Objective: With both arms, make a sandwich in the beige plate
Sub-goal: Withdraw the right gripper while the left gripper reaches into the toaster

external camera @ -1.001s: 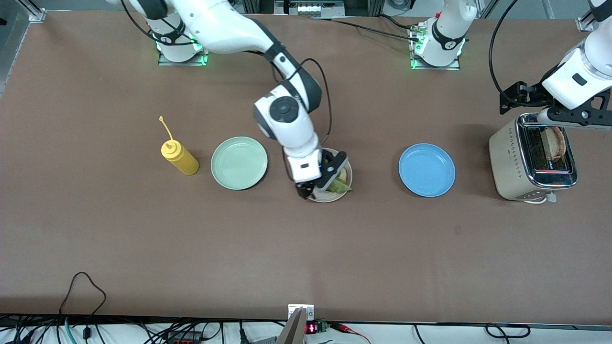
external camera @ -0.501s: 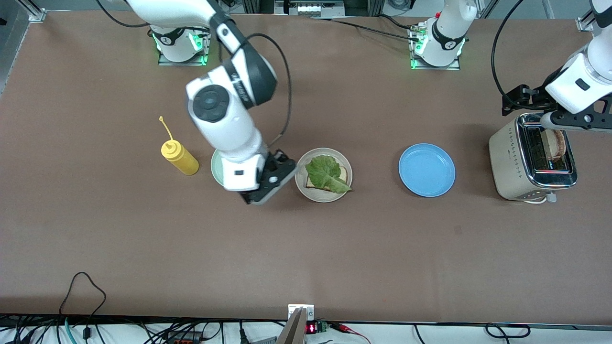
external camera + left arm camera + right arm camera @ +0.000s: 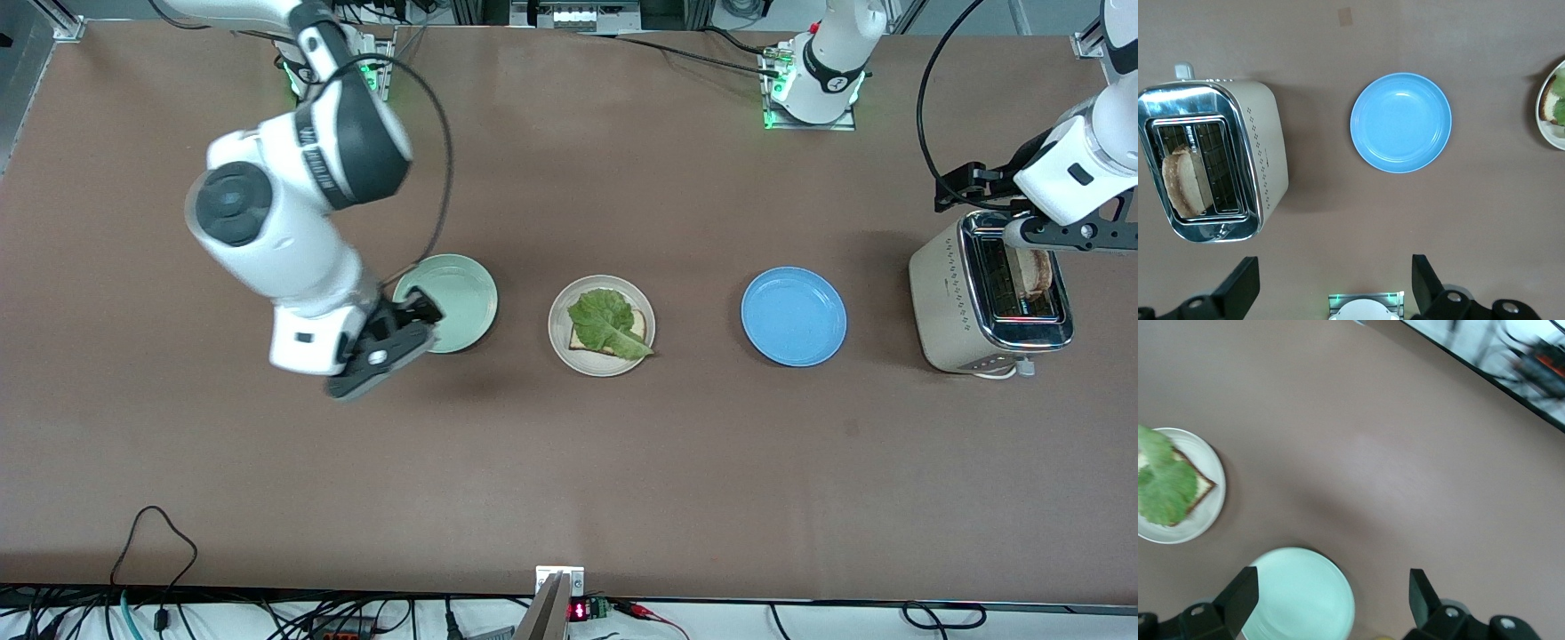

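Note:
The beige plate (image 3: 557, 311) sits mid-table with one bread slice (image 3: 581, 341) on it and a green lettuce leaf (image 3: 607, 322) lying on top. The right wrist view also shows the plate (image 3: 1205, 520), the lettuce (image 3: 1165, 487) and a corner of the bread (image 3: 1201, 485). My right gripper (image 3: 387, 347) hangs open and empty in the air over the edge of the mint-green plate (image 3: 453, 298). The second bread slice (image 3: 1033, 269) stands in a slot of the toaster (image 3: 947, 298). My left gripper (image 3: 1062, 233) hovers over the toaster, open and empty, apart from the bread (image 3: 1181, 183).
A blue plate (image 3: 794, 316) lies between the beige plate and the toaster. The mint-green plate (image 3: 1301, 593) is bare. The right arm's elbow and forearm hang over the table toward its own end. Cables run along the table edge nearest the front camera.
My right gripper has lifted off the beige plate, leaving the lettuce on the bread, and swung over to the edge of the mint-green plate toward its own end. The left gripper has barely shifted over the toaster.

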Tool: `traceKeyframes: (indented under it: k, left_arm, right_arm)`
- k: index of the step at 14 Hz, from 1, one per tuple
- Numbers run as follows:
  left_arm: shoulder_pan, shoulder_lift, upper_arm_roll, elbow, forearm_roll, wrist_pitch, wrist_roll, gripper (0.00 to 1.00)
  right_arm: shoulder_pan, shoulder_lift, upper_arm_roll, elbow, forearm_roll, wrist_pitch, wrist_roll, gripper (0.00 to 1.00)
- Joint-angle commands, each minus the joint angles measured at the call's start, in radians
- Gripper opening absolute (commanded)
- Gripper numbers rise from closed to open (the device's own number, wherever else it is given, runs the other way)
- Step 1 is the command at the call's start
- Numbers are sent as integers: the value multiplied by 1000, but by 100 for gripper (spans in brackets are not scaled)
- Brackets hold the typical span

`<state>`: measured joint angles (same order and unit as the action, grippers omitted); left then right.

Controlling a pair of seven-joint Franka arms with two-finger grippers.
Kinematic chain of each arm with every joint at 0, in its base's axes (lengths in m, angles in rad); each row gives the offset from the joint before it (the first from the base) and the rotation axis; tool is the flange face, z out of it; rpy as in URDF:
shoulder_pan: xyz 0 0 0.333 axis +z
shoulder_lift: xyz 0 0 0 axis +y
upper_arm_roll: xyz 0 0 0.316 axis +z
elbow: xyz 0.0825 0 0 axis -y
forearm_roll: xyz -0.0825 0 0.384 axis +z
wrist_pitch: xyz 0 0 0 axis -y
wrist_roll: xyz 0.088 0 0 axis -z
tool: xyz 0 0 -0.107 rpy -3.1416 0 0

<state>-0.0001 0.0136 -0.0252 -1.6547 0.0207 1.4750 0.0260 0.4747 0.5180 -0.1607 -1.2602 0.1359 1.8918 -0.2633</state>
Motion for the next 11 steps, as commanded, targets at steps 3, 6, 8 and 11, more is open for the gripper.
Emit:
traceKeyframes:
  k: [3, 6, 8, 11]
  left_arm:
    - [60, 111, 4, 154, 10, -110, 15, 100]
    - [110, 134, 4, 145, 96, -91, 74, 100]
    - [185, 149, 2, 113, 104, -58, 89, 100]
    - [264, 154, 4, 11, 134, 138, 285, 100]
  right_arm:
    - [-192, -108, 30, -45, -10, -163, 80, 100]
    - [-286, -202, 52, -105, -18, -235, 144, 100]
    - [-338, -274, 52, -158, -18, -256, 144, 100]
    - [-398, -410, 95, -269, -74, -257, 148, 100]
